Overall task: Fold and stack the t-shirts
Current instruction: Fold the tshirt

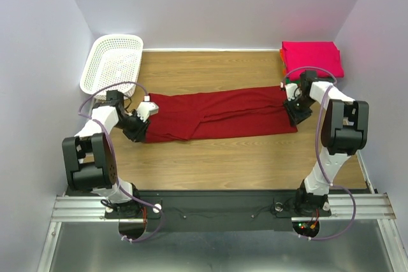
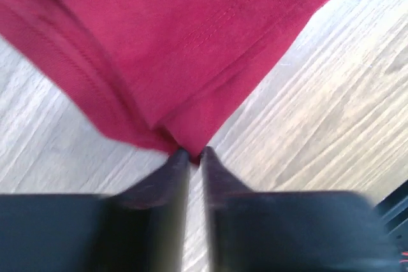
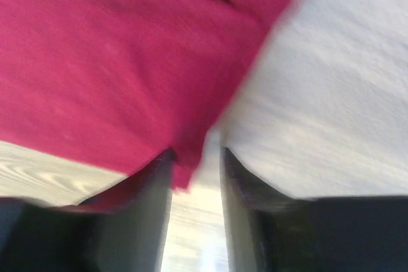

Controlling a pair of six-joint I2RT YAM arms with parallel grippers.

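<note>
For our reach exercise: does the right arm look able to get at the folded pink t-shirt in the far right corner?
Probably yes. The pink t-shirt lies just beyond the right gripper on that arm's side, with nothing between them; it would first need to leave the crimson t-shirt.

top external: high behind arm bases, looking down on wooden table (image 1: 210, 157) | wrists: close over opposite ends of dark red cloth t-shirt (image 1: 217, 116), shared with top
</note>
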